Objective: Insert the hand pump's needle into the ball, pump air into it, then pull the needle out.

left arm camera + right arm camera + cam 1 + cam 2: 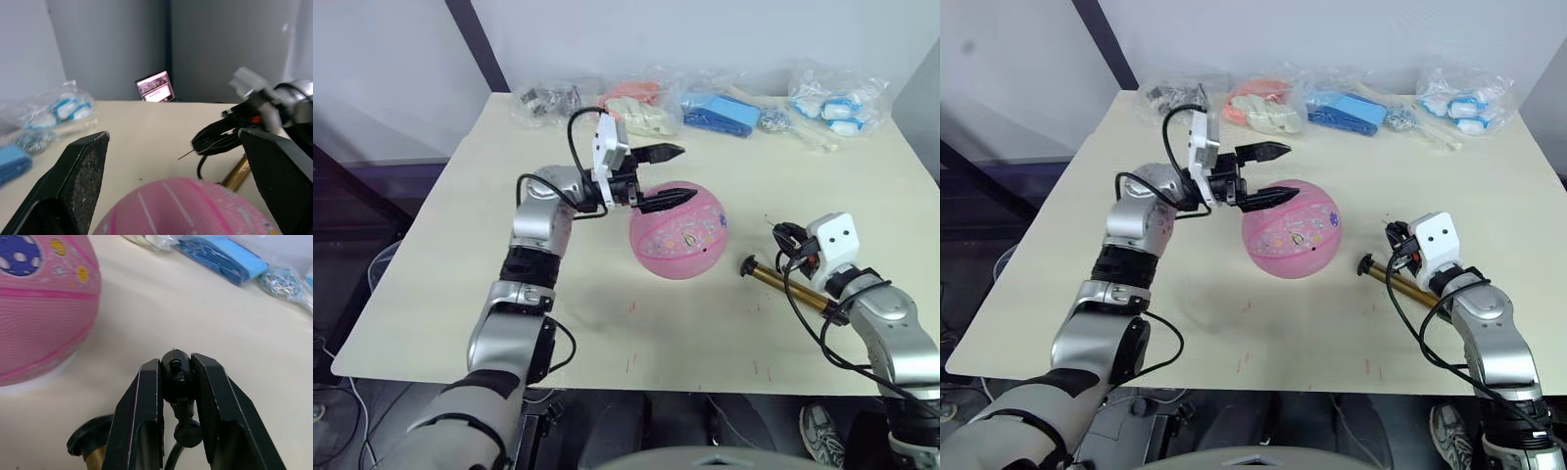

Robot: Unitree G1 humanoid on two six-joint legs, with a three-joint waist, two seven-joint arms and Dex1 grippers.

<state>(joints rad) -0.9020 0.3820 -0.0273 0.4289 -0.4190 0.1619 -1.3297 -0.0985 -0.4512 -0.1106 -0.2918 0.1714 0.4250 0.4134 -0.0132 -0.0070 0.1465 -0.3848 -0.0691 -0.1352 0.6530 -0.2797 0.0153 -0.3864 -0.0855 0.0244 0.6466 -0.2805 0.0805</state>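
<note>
Needle first — the thin metal needle [186, 155] on its small black fitting sits pinched between the right gripper's [177, 369] two black fingers, which are closed snugly on the fitting; in the left wrist view the bare pin pokes out toward the ball with open tabletop still between them. From the fitting a thin black hose [800, 294] loops back to the short gold-bronze hand pump [791, 288], which lies flat on the cream tabletop [460, 245] beside the right wrist, its long axis running from near the ball out toward the robot's right.

The pink rubber ball with small cartoon prints [678, 230] rests mid-table, to the left of the needle and nearer the left arm. The left gripper [671, 174] hangs at the ball's upper far-left side, its fingers spread wide and holding nothing — one finger [662, 152] in the air above, the other [668, 200] at the ball's top surface, though actual contact cannot be made out.

The coming move likely turns on this line: the needle travels rightward, away from the ball's valve hole, which cannot be picked out here, so whether it faces the needle is uncertain.

Clear plastic bags of small parts [729, 108] line the far edge, well apart from the work.
</note>
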